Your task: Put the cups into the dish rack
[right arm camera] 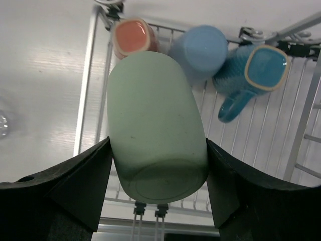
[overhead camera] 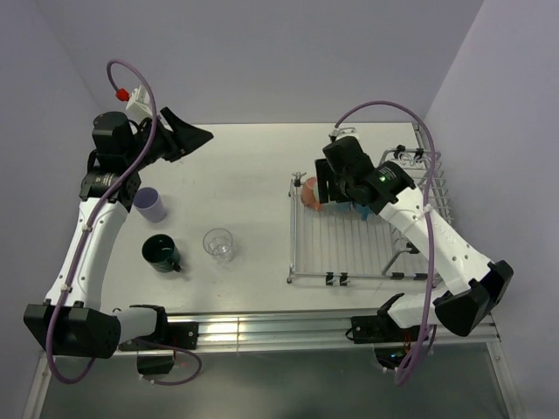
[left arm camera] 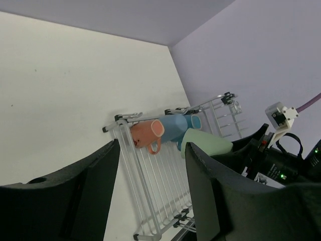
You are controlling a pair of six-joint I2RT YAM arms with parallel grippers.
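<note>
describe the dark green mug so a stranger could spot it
On the white table, look at the left half, away from the dish rack. Three cups sit there; the dark green mug is nearest the robot's edge, left of the clear glass tumbler. It alone is dark, unlike the lavender cup beyond it.

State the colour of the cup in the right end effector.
Pale green cup; right wrist view shows it best.

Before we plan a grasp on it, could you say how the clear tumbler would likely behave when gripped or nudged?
The clear tumbler looks like smooth glass, so it is probably slippery and breakable under a hard squeeze. It stands upright with no handle, so a nudge would likely slide it; tipped over, it could roll.
</note>
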